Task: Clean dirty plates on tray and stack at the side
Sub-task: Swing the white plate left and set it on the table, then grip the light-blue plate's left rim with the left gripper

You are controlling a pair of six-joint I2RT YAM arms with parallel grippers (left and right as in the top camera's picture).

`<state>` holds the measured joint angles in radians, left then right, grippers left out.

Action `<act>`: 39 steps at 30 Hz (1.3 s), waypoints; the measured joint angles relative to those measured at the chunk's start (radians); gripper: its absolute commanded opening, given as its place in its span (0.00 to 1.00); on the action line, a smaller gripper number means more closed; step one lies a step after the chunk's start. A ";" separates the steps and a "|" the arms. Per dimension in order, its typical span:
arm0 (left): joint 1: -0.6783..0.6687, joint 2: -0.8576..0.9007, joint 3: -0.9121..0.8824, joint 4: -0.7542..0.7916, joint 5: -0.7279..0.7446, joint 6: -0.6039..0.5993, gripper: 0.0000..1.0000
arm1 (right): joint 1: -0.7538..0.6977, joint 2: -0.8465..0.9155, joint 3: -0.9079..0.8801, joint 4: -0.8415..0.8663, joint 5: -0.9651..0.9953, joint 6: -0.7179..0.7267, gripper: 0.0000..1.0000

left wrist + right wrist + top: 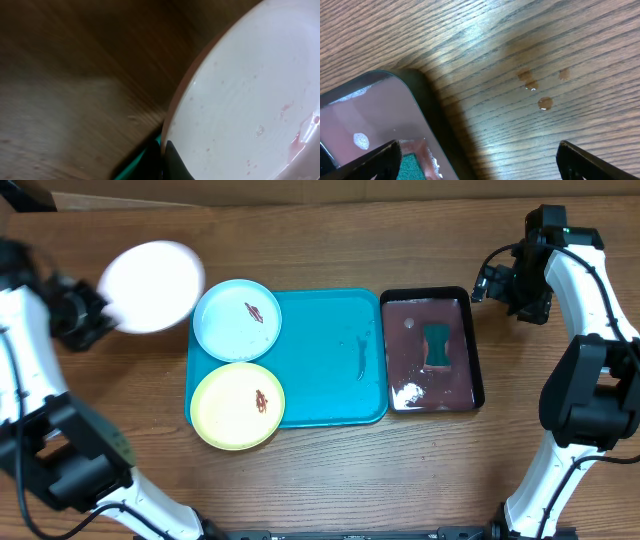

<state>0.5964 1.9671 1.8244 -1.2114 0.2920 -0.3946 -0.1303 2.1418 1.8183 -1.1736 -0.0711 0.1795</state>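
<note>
We see the left tool clamped on the rim of the white plate, which sits just off the far-left corner of the turquoise tray and carries pink droplets. The right tool, fingers wide apart, hangs over the tabletop beside the black tray. The light blue plate and yellow-green plate, each smeared, rest at the turquoise tray's left end.

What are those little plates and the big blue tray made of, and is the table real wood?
The plates look like smooth plastic: flat solid colours, soft sheen. The tray too, seemingly moulded plastic with rounded corners and raised rim. The table shows matte wood grain; solid wood or laminate, I cannot tell.
</note>
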 measured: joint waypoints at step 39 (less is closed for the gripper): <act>-0.056 0.004 -0.174 0.072 -0.040 -0.017 0.34 | 0.000 0.000 0.000 0.002 0.000 0.000 1.00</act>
<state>0.5400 1.9713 1.6505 -1.1397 0.2516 -0.4114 -0.1303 2.1418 1.8183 -1.1721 -0.0715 0.1795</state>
